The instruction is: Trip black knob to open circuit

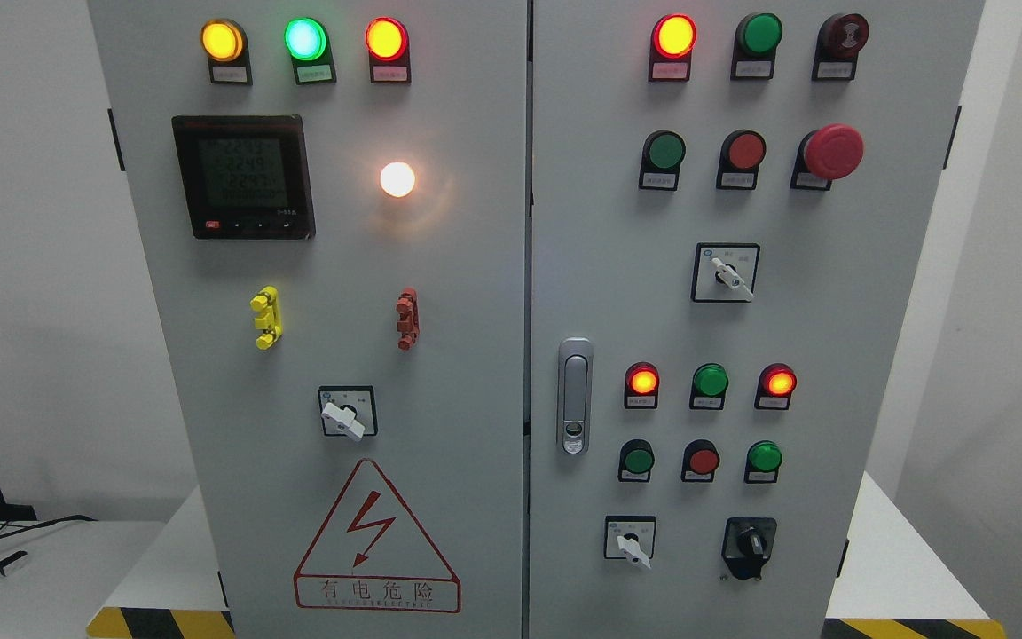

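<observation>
Neither robot hand shows in the head view, so how their fingers stand cannot be told. The black knob (750, 542) sits at the lower right of the grey cabinet's right door (875, 355), on a black plate, just right of a white-handled selector switch (631, 541); its pointer seems to stand about upright, though it is small and dark. Above it run a row of green, red and green push buttons (703, 461), and higher, lit red lamps (642, 381). A silver door latch (574, 395) stands at the door's left edge.
</observation>
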